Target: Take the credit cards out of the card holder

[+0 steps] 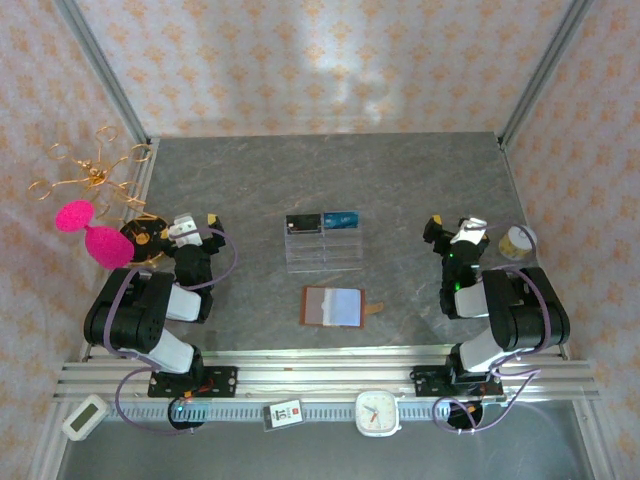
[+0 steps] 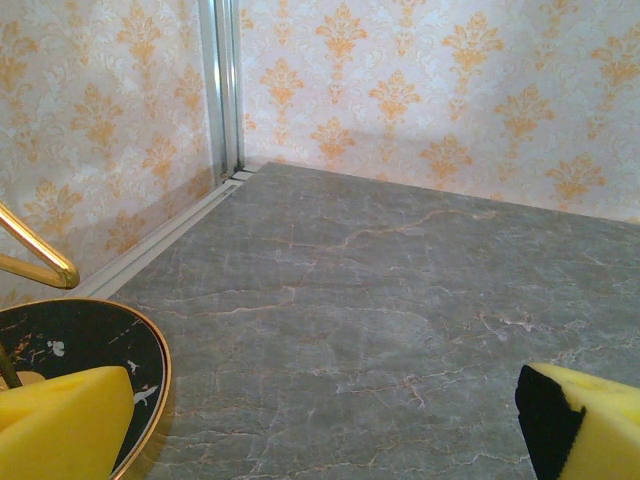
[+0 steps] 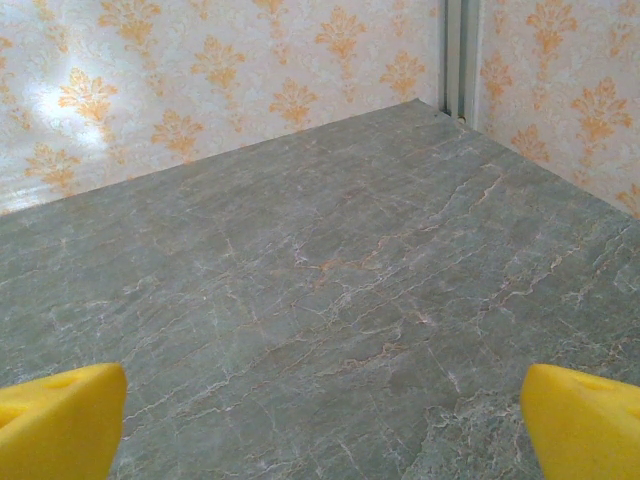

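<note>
The card holder (image 1: 332, 306), brown leather with a pale inner pocket, lies open on the table near the front, its snap tab pointing right. Behind it, the black credit card (image 1: 302, 222) and the blue credit card (image 1: 342, 218) rest in the far compartments of a clear tray (image 1: 323, 252). My left gripper (image 1: 197, 219) (image 2: 325, 430) hovers open at the left, well away from the holder, with bare table between its yellow fingers (image 2: 60, 425). At the right, my right gripper (image 1: 456, 224) (image 3: 320, 425) is open too, nothing between its fingers (image 3: 585, 425).
A black gold-rimmed dish (image 2: 90, 345), a gold wire stand (image 1: 90, 175) and pink pieces (image 1: 95, 238) crowd the left edge by the left gripper. A small round cup (image 1: 518, 240) sits right of the right gripper. A clock (image 1: 378, 412) and timer (image 1: 85, 415) lie on the front rail.
</note>
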